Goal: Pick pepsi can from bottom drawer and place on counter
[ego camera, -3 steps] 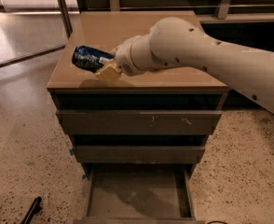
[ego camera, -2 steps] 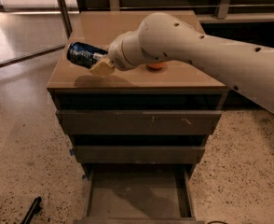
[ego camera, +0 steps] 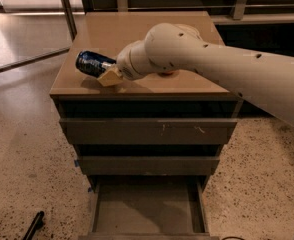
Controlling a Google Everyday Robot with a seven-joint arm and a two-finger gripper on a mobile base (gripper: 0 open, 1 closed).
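One hand clamped on pepsi can, sideways over counter front-L; label unreadable.

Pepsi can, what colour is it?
Dark navy pepsi can, camera view, held by gripper over counter.

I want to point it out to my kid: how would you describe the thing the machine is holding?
Find the tan counter atop the three-drawer cabinet. Over its front-left part, the big cream arm ends in a hand gripping the pepsi can, tipped on its side. It is dark navy and shiny, unlike the orange peeking from behind the arm.
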